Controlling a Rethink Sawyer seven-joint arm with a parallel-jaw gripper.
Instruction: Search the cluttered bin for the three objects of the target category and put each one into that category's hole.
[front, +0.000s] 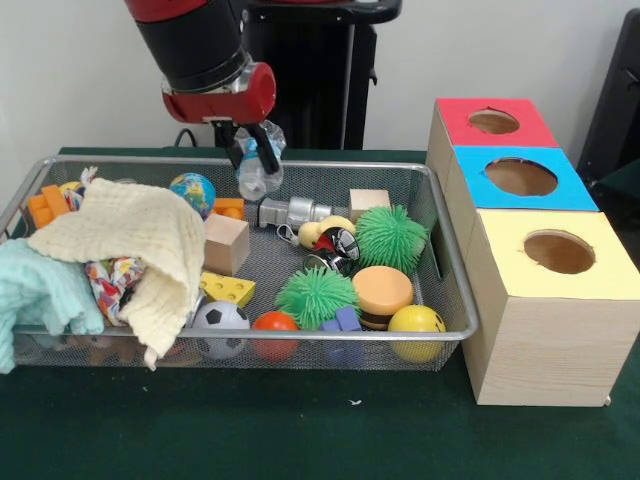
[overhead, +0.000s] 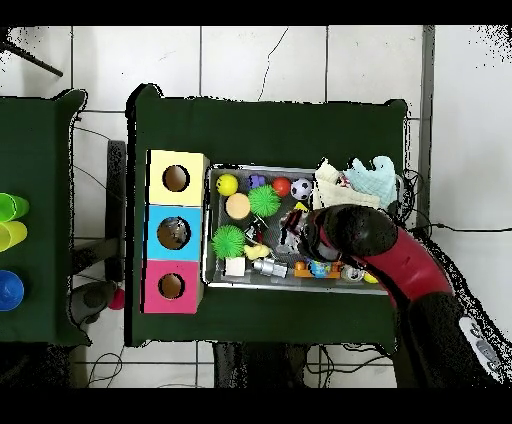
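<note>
Toys crowd the bin (front: 455, 290); air above the blue-topped box's hole (front: 521, 177) seems clear.

— How is the light behaving?
— It is falling evenly and brightly; the boxes (front: 545, 300) are casting only soft shadows on the green cloth (front: 300, 430).
— Glare?
— None is showing.

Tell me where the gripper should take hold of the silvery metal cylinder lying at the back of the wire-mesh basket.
Grip the silvery metal cylinder across its middle, from straight above: it lies on its side with its top bare and toys at both ends. The gripper now holds a crumpled clear plastic bottle.
</note>
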